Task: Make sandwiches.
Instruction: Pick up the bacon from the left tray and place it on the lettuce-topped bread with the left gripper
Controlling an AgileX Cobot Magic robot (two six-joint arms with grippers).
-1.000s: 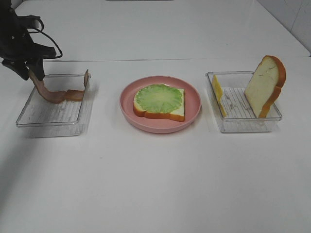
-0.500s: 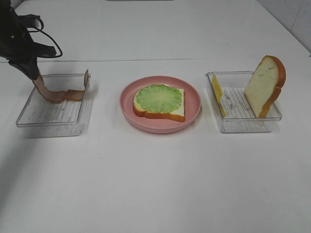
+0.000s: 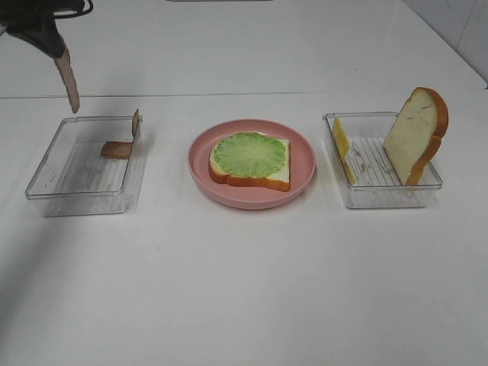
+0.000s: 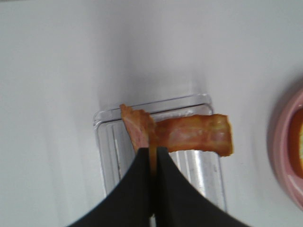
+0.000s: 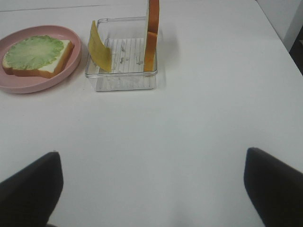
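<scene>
My left gripper [image 3: 50, 42] hangs high above the far left corner of the left clear tray [image 3: 46, 179], shut on a brown bacon strip [image 3: 70, 82] that dangles free of the tray. In the left wrist view the black fingers [image 4: 142, 184] pinch that strip [image 4: 136, 127]. A second bacon strip [image 3: 120, 146] [image 4: 199, 135] lies against the tray's right wall. On the pink plate [image 3: 305, 164] sits a bread slice topped with a green lettuce leaf [image 3: 250, 155] [image 5: 34, 50]. My right gripper [image 5: 154, 189] stands open over bare table, holding nothing.
The right clear tray [image 3: 381, 194] [image 5: 120, 78] holds a yellow cheese slice [image 3: 341, 149] [image 5: 99, 47] and an upright bread slice [image 3: 415, 136] [image 5: 152, 33]. The white table runs wide in front of the trays and plate.
The left gripper closed on one bacon strip and lifted it up out of the left tray. The other strip stayed in the tray. The right side is unchanged.
</scene>
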